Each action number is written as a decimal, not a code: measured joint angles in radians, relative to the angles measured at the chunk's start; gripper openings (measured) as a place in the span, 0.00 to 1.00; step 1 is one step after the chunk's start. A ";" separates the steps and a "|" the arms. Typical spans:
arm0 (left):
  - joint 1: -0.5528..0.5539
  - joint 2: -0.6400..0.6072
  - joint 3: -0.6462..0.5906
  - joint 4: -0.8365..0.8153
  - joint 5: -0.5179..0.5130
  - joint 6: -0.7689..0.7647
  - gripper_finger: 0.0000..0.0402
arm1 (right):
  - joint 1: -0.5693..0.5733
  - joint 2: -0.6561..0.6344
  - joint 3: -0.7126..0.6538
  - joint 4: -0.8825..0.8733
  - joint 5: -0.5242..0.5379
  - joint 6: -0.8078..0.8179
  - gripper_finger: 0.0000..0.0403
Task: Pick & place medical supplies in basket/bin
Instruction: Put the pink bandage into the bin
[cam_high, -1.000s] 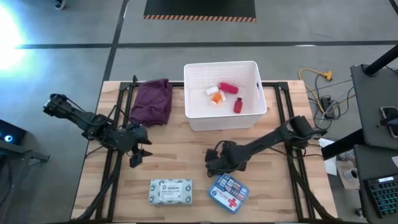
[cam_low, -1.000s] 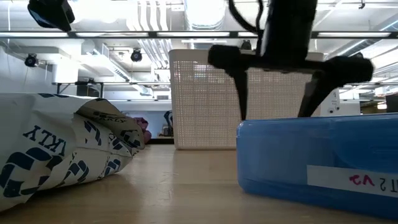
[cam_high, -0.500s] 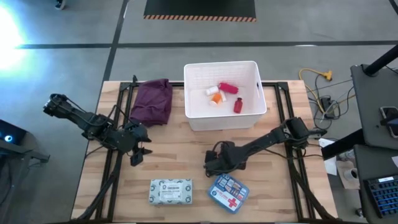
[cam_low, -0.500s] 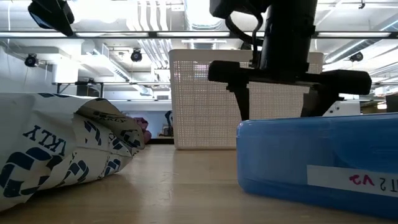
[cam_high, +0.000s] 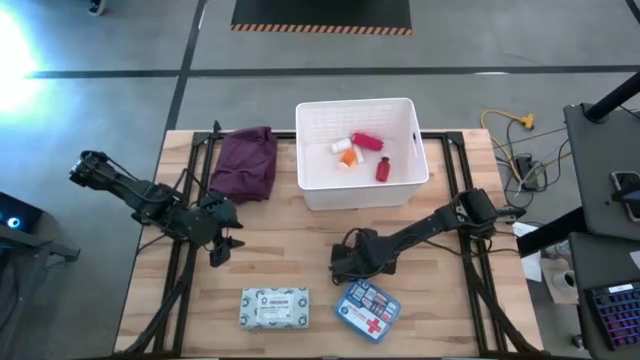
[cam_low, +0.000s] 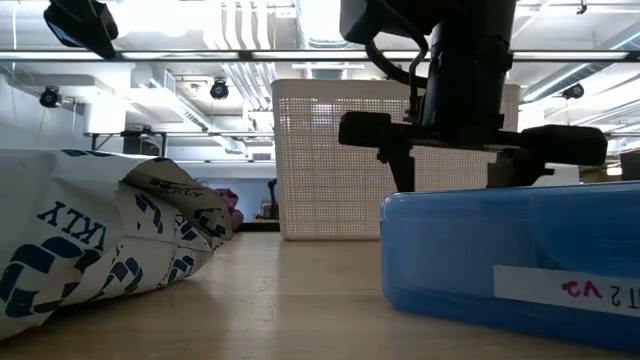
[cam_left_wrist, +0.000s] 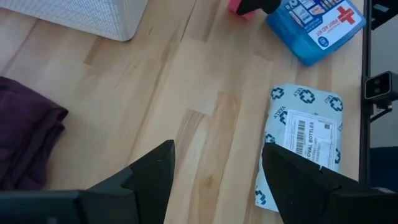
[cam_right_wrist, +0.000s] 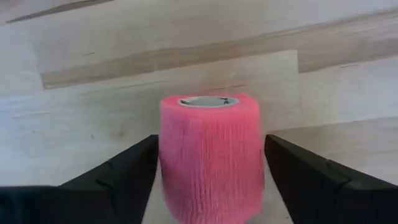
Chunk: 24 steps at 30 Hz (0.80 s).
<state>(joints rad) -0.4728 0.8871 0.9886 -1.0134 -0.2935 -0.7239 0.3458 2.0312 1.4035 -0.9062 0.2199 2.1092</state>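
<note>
A pink bandage roll (cam_right_wrist: 210, 162) lies on its side on the wooden table. My right gripper (cam_right_wrist: 211, 140) is open, low over the table, with one finger on either side of the roll and a small gap at each. From above, the right gripper (cam_high: 342, 264) hides the roll. The blue first-aid box (cam_high: 366, 308) and the grey-green patterned packet (cam_high: 274, 307) lie flat near the table's near edge. The white bin (cam_high: 404, 188) holds red and orange-capped items (cam_high: 362, 148). My left gripper (cam_high: 220, 248) hangs open over bare wood.
A folded purple cloth (cam_high: 245, 162) lies left of the bin at the far side. In the low view the blue box (cam_low: 520, 250) stands in front of the right gripper (cam_low: 455, 150). Bare wood lies between bin and packet.
My right gripper has come down toward the table, just beyond the blue box, staying over the same spot. The left arm and all the supplies have kept still.
</note>
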 joint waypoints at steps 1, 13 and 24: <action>0.000 0.000 -0.002 -0.001 0.000 0.001 0.55 | 0.000 0.000 -0.003 -0.001 0.000 -0.005 0.65; 0.000 0.000 -0.009 0.000 -0.056 0.004 0.55 | 0.013 -0.140 0.042 -0.043 0.174 -0.158 0.34; 0.002 0.000 -0.010 0.000 -0.161 0.029 0.55 | -0.008 -0.514 0.257 -0.033 0.996 -0.969 0.42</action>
<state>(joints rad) -0.4706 0.8875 0.9791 -1.0130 -0.4549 -0.6950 0.3378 1.5168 1.6601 -0.9387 1.2159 1.1407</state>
